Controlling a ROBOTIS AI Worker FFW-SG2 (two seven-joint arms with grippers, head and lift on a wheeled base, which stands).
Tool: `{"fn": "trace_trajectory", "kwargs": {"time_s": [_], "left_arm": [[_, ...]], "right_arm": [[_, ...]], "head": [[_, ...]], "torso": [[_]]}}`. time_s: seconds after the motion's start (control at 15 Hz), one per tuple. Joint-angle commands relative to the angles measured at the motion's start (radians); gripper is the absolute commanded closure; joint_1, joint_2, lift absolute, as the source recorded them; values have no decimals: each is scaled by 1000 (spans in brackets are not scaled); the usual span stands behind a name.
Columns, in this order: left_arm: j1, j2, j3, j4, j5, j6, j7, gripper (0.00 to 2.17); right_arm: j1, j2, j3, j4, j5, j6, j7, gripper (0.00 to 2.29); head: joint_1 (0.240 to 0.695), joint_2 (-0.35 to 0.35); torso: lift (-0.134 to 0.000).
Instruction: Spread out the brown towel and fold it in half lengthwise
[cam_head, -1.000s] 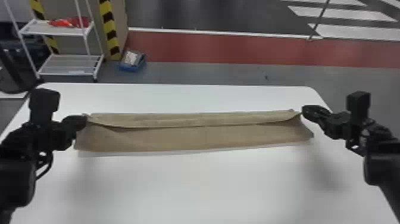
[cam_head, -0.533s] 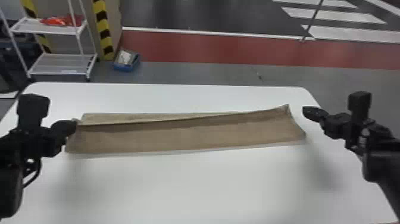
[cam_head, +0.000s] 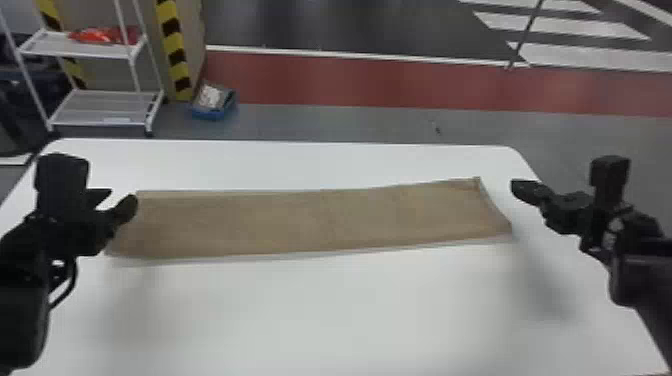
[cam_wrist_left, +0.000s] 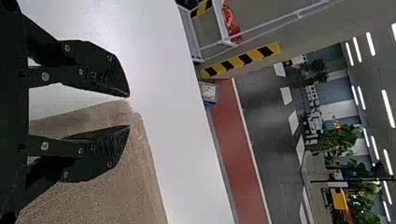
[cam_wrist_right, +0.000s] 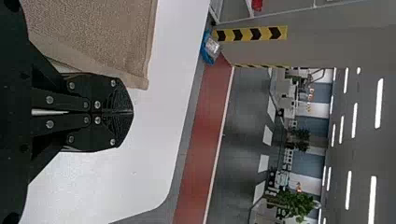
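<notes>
Towel (cam_head: 320, 220), one, brown: laid as a long, narrow strip on the white worktop (cam_head: 350, 310), its length running from left to right between the two pincers; far right corner slightly peaked, short right end slanting towards the near side

Left pincer (cam_head: 121, 196), black: at the towel's left end, fingers (cam_wrist_left: 98, 156) spread, with a gap between the tips; contact with the cloth cannot be told

Right pincer (cam_head: 516, 187), black: just beyond the towel's right end, apart from it, fingers (cam_wrist_right: 116, 98) pressed together with nothing between

Rack (cam_head: 80, 47), white, two shelves: behind the worktop, on the left, red item (cam_head: 105, 35) on its upper shelf

Box (cam_head: 212, 112), blue: on the floor beside the rack
</notes>
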Motion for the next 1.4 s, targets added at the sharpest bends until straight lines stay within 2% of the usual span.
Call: {"fn": "trace_trajectory", "kwargs": {"time_s": [0.0, 0.2, 0.33, 0.4, 0.53, 0.67, 0.8, 1.33], "left_arm": [[2, -6, -5, 4, 0, -45, 6, 26], [5, -9, -7, -2, 1, -48, 14, 26], [28, -9, 8, -22, 31, -57, 14, 36], [41, -7, 24, -35, 58, -54, 14, 36], [81, 2, 91, -74, 167, -39, -3, 36], [117, 4, 156, -109, 256, 22, -55, 36], [130, 8, 186, -126, 311, 81, -80, 39], [99, 4, 154, -66, 333, 78, -100, 80]], "right_arm": [[10, -2, -1, 0, -5, -10, 0, 1291], [18, -3, -1, -5, -7, -13, 2, 1291], [28, -12, -4, -22, -35, -4, 16, 1291], [36, -17, -10, -31, -47, -1, 22, 1291], [54, -17, -36, -55, -47, 27, 40, 1268], [83, -15, -55, -78, -64, 39, 51, 643], [97, -12, -58, -77, -73, 39, 66, 610], [151, -5, -56, -78, -117, 45, 118, 613]], "head": [[695, -136], [695, -143], [695, -145], [695, -146], [695, -148], [695, -144], [695, -141], [695, -137]], "torso": [[-125], [-125], [-125], [-125], [-125], [-125], [-125], [-125]]}}
